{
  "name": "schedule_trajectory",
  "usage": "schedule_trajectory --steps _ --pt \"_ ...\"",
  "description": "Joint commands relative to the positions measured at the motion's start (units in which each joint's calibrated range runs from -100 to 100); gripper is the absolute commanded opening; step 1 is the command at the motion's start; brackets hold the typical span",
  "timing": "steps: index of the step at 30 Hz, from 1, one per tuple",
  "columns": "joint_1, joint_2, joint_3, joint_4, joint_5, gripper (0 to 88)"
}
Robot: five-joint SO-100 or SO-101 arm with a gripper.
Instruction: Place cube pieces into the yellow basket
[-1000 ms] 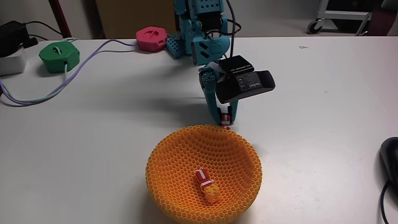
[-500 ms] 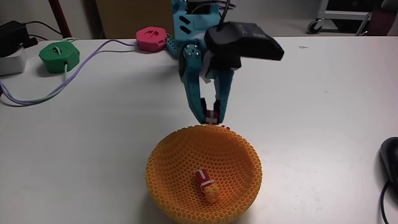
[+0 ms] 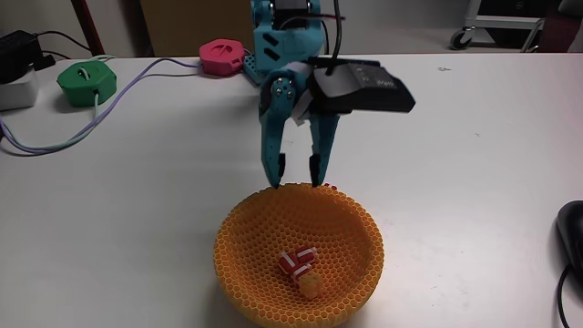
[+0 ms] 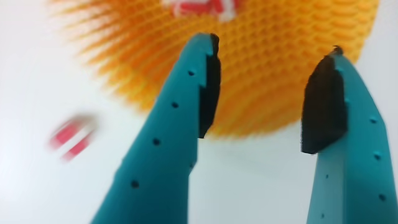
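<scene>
Two teal fingers of the gripper (image 3: 297, 171) hang spread apart, nothing between them, tips just above the far rim of the yellow basket (image 3: 244, 239). On the basket floor, below and nearer the camera than the fingertips, lie striped cube pieces (image 3: 295, 261) touching a yellow-orange cube (image 3: 312, 285); the fixed view does not let me count the striped ones. The wrist view shows the black pads (image 4: 324, 106) apart over the basket's lattice (image 4: 273, 68) and a blurred red-and-white cube (image 4: 71, 137) on the white table (image 4: 37, 74), outside the basket. Open tabletop (image 3: 474, 155) surrounds the basket on all sides.
</scene>
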Motion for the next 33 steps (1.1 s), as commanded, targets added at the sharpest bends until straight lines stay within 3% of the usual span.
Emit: schedule_trajectory --steps 1,4,8,14,33 --pt "-4.8 -19.2 11.4 11.1 -3.5 21.5" --pt "-8.4 -27.3 27.9 7.1 -7.3 21.0" --pt "-10.6 -27.4 49.2 -19.9 -10.1 20.6" --pt "-8.9 -14.3 54.0 -43.3 -10.8 20.5" --pt "-9.1 8.7 37.2 -48.4 -11.0 20.1"
